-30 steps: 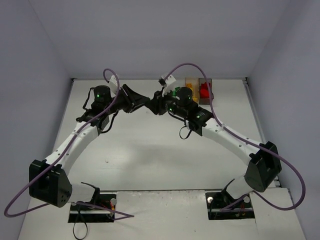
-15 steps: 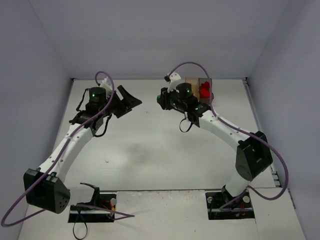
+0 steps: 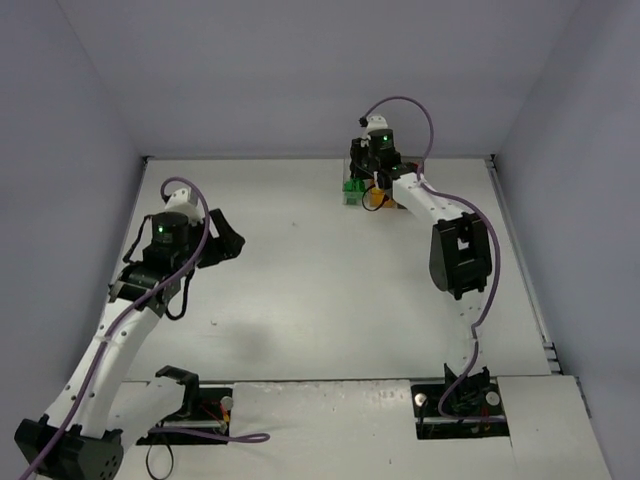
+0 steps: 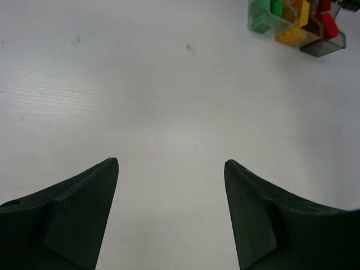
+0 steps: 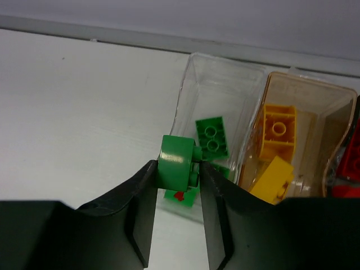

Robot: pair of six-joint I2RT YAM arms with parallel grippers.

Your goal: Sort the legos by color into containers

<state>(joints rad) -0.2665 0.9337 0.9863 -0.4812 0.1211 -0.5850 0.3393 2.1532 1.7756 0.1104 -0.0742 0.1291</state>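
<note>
Above the table (image 3: 300,300), the left gripper (image 4: 171,163) hangs released, well apart from the containers (image 4: 322,49). The right gripper (image 5: 177,164) grasps a green lego (image 5: 169,156) at the near wall of their clear box (image 5: 222,70). Inside lie more legos (image 5: 212,138), green, yellow and red, one colour per box.

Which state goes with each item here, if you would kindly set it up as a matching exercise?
Column one:
1. clear container
2. orange-tinted container
3. left end effector
4. right end effector

Column two:
A. shut on a rectangular green lego
B. green bricks inside
C. open, holding nothing
D. yellow-orange bricks inside

Pairs: 1-B, 2-D, 3-C, 4-A
</note>
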